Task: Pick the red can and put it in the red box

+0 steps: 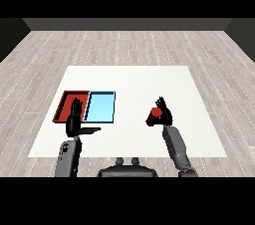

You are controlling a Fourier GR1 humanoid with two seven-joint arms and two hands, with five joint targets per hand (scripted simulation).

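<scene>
Can [155,115] at right hand's [165,115] open fingers [161,103].

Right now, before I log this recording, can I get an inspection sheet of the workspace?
Surface: white table on a grey plank floor.
Job's things: red can at the right robot hand, off to the right of both trays; red tray far left, no can in it.
Clutter: blue tray beside the red one.
Robot hands: right open at the can; left robot hand open, fingers straight, over the red tray's near edge.
Cables: nothing seen.
Surroundings: dark walls.
</scene>
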